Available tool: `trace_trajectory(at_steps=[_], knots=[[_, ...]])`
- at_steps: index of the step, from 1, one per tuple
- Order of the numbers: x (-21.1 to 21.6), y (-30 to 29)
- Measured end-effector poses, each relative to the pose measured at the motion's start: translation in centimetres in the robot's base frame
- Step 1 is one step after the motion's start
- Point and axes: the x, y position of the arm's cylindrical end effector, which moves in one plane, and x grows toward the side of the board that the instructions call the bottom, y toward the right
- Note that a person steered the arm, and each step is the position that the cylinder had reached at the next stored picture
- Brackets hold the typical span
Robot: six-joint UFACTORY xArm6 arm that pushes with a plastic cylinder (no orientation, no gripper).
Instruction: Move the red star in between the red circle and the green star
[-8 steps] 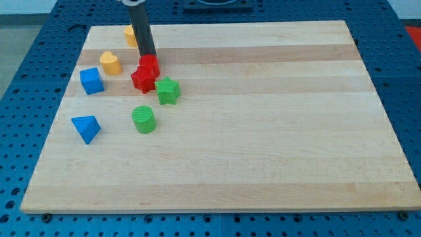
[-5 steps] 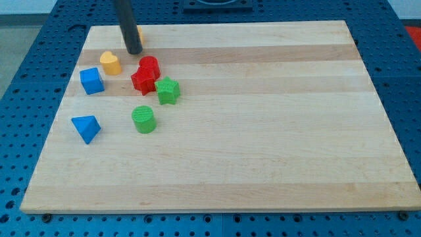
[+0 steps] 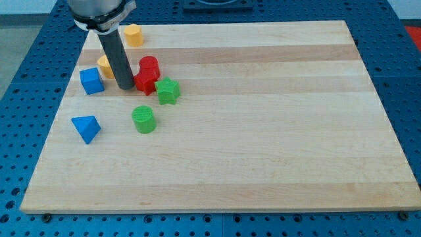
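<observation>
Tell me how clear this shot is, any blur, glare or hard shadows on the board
Camera view: sharp overall, lighting even, no strong glare on the wooden board. Blocks such as the green star cast only faint shadows. My tip sits just left of the red star, its rod partly hiding a yellow block.

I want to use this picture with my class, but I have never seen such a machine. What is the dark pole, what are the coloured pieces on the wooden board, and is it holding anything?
The dark pole is the end of a robot arm. It has no hand: my tip only slides along the wooden board and pushes blocks, so nothing is held. One camera looks down at the board at a slant.

My tip stands just left of the red star, which touches the red circle above it and the green star to its right. Behind the rod sits a yellow block. Also there: a blue cube, a blue triangle, a green circle and another yellow block.
</observation>
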Motion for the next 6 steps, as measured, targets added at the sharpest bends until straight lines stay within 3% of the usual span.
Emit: trace_trajectory(at_steps=[4, 6], knots=[[-0.5, 1.2], [2.0, -1.6]])
